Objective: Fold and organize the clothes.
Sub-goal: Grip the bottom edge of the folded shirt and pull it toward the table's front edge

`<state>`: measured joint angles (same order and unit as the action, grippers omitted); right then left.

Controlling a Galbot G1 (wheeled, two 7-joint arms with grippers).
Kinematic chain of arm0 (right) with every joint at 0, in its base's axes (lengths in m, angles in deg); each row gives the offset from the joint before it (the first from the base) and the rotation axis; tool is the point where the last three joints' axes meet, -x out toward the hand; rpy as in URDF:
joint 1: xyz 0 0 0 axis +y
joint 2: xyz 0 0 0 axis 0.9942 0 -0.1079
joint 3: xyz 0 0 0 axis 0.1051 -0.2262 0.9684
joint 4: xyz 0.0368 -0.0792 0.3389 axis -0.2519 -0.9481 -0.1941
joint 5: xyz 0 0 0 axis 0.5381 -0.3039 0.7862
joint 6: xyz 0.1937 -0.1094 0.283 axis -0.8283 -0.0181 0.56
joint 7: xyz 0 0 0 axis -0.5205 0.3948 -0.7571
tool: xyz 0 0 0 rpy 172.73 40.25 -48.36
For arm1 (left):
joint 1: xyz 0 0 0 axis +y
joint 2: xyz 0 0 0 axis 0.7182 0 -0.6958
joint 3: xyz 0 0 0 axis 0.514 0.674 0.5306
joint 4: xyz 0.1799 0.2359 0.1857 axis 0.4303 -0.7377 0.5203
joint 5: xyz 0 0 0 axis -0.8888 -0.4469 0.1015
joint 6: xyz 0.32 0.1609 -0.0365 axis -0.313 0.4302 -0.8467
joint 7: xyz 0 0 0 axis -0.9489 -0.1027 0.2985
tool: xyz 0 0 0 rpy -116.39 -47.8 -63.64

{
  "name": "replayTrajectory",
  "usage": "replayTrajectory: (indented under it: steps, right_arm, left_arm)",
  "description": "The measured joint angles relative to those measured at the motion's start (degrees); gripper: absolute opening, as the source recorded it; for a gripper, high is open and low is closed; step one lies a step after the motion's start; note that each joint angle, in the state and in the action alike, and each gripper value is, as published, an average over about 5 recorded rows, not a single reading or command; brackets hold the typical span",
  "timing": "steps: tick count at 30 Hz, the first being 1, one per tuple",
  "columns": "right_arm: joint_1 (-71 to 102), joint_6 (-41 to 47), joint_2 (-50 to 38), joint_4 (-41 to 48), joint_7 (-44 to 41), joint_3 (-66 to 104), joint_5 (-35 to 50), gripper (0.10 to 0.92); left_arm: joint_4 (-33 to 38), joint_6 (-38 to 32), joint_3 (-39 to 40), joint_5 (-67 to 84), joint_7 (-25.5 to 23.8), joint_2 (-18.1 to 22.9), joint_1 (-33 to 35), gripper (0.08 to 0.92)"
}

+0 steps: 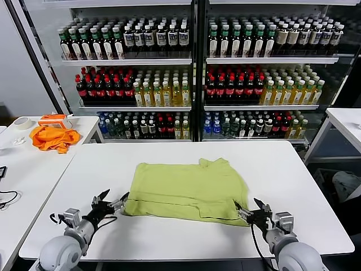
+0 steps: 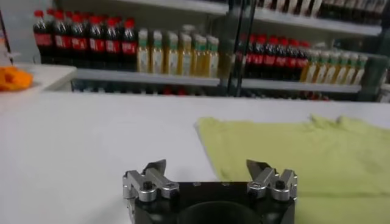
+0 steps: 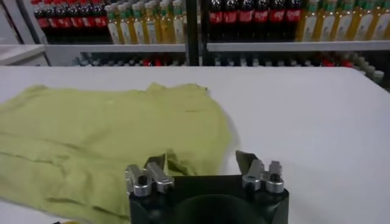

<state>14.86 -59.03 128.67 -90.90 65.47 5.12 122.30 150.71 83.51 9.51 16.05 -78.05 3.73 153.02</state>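
While an orange cloth (image 1: 54,138) lies bunched on the side table (image 1: 22,169) at the far left, beside a roll of tape (image 1: 22,122), the main work sits on the big white table (image 1: 293,169) in front of the robot. Low at that table's near left edge, the left gripper (image 1: 111,202) is moving with its fingers spread wide and nothing between them; its tips are just beside the near left corner of the T-shirt (image 1: 186,189), and whether they touch the cloth I cannot tell. From the left wrist camera, the same gripper (image 2: 207,167) shows open jaws over bare tabletop, with the green cloth starting just beyond them.

Around the middle of the table lies the lime-green T-shirt, partly folded, fairly flat, with a rumpled collar and sleeve at its far right.

At the near right corner of the shirt, the right gripper (image 1: 248,210) is also wide open and holds nothing. In its wrist camera, one finger (image 3: 159,165) stands over the shirt's edge and the other over bare table.

Behind everything, shelves of bottles (image 1: 169,84) fill the back wall.
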Motion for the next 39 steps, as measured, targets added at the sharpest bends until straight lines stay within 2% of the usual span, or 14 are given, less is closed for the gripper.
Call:
replayTrajectory:
  steps: [13,18,36,39]
  right_arm:
    - [1.85,-1.66,1.31,1.50,-0.42,-1.39,-2.33,0.811]
    - [2.08,-1.76,1.62,2.03,-0.33,-2.05,-2.34,0.689]
    - [2.60,-2.44,1.84,2.04,-0.39,-2.43,-0.35,0.173]
    - [2.90,-2.40,1.57,1.61,-0.37,-2.19,-0.21,0.123]
  left_arm:
    - [2.65,4.96,0.74,-0.65,4.09,1.08,1.93,0.823]
    - [3.32,5.79,1.54,-1.09,4.54,1.07,1.98,0.784]
    - [4.13,6.99,2.73,-2.36,4.68,1.82,2.36,0.247]
    - [4.36,7.08,2.59,-2.41,4.43,1.64,2.60,0.161]
